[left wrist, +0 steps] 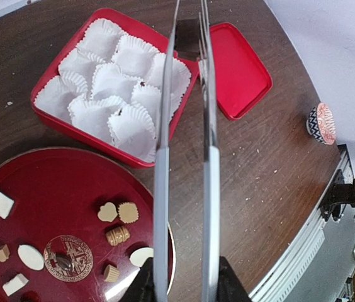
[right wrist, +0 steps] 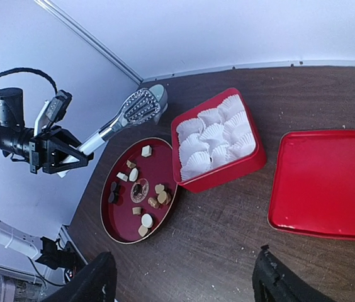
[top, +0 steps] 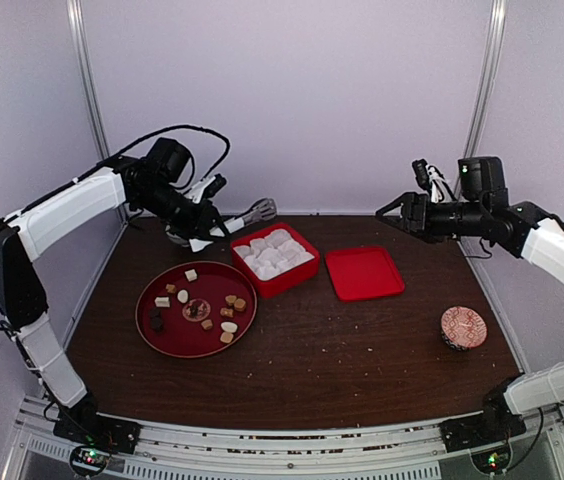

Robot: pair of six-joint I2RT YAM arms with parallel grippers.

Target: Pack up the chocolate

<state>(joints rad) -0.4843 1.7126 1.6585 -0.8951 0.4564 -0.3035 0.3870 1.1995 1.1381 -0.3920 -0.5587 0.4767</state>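
- In the left wrist view, the left jaws were cut off by the bottom edge. Only 2 dark finger [left wrist: 145, 283] stubs showed, and the tips of the metal tongs [left wrist: 161, 189] ran out of the top edge.
- In the top view, the dark brown pieces were hard to separate from the dark red plate [top: 162, 335]. Whether any white paper cup [top: 274, 255] held a piece could not be told.
- The left jaws were clamped on the handle end of the tongs, in the air above the rear left of the surface [top: 342, 360]. The 2 blades stood slightly apart with a dark brown piece between them. The head was near the rear left corner of the red box [top: 287, 282].
- The right jaws stood wide apart and gripped nothing, in the air above the rear right, well apart from every item.
- The rest of the chocolate [left wrist: 118, 234] lay loose on the round plate, just beside the box on its front-left side. The pieces were small, round or cube-like, and cream-white, tan or dark brown.
- The red lid [top: 364, 273] lay flat to the right of the box.
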